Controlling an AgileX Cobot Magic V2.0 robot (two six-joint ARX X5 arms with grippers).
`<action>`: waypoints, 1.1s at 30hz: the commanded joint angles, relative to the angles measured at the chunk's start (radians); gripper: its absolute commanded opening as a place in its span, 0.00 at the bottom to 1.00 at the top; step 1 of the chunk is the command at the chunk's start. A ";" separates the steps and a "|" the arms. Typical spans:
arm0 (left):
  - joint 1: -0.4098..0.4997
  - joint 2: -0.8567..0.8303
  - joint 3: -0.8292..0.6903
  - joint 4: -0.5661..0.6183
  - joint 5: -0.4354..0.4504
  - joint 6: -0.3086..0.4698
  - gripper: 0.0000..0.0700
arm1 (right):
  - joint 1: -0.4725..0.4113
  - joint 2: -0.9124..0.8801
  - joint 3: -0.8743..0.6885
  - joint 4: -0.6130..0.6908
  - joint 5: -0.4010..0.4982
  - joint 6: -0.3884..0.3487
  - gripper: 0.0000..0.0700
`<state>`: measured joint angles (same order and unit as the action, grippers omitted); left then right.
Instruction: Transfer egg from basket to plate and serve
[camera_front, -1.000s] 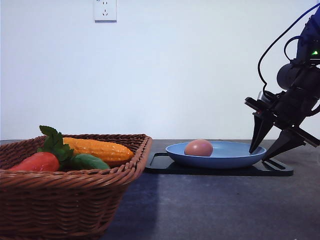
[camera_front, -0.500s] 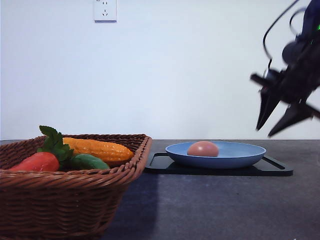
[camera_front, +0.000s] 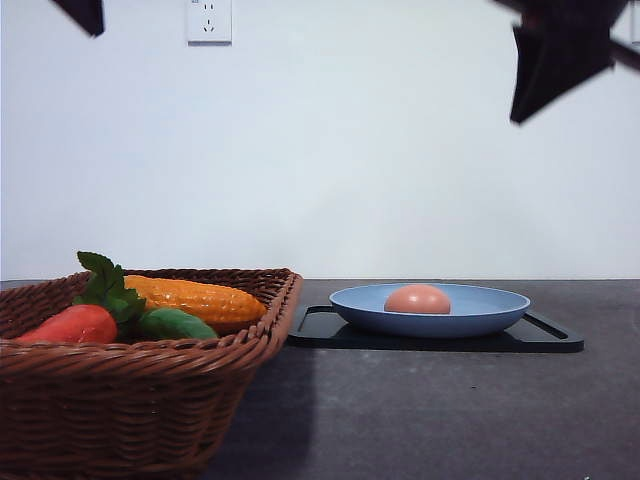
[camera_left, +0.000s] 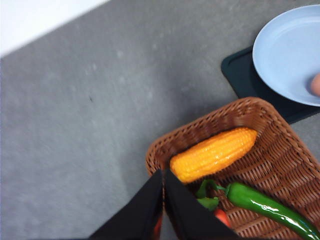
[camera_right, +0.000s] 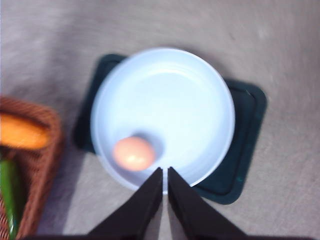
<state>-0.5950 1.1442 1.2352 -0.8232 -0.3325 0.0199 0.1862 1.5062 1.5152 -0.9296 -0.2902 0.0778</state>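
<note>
We are looking over a dark, matte grey table (camera_front: 450, 410), where the transfer step appears to be finished and the serving step is at hand. The woven wicker basket (camera_front: 130, 400), large and rectangular with sloping sides and a braided rim, is sitting at the near left, holding an ear of corn (camera_front: 195, 300), a red vegetable (camera_front: 75, 325) with green leaves and a glossy green pepper (camera_left: 267, 207). To its right a flat black tray (camera_front: 540, 335) with rounded corners is lying on the table, and it is carrying the plate (camera_front: 480, 312), a wide, shallow, matte light-blue round with a gently raised rim. The egg (camera_front: 417, 299), smooth, oval and pinkish-brown, is resting inside the plate, toward the basket side, clear of the rim.

The right gripper (camera_right: 165, 180) is hanging high above the plate, its two black, wedge-shaped fingers drawn together with just a sliver between them and nothing in them. The left gripper (camera_left: 163, 180) is hovering above the basket's corner near the corn, its fingers likewise pressed together and empty.

We are judging that serving now calls for a grip on the plate or tray and a level, gentle carry, since the round egg is lying loose and could roll.
</note>
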 joint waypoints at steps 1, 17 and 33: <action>0.044 0.006 -0.008 0.023 0.074 0.017 0.00 | 0.032 -0.030 -0.018 0.006 0.038 -0.016 0.00; 0.202 -0.363 -0.517 0.390 0.273 -0.129 0.00 | 0.243 -0.535 -0.613 0.451 0.255 -0.007 0.00; 0.202 -0.762 -0.735 0.457 0.272 -0.272 0.00 | 0.284 -0.737 -0.980 0.828 0.318 0.097 0.00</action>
<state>-0.3901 0.3790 0.4908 -0.3748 -0.0608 -0.2376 0.4641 0.7654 0.5270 -0.1122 0.0254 0.1567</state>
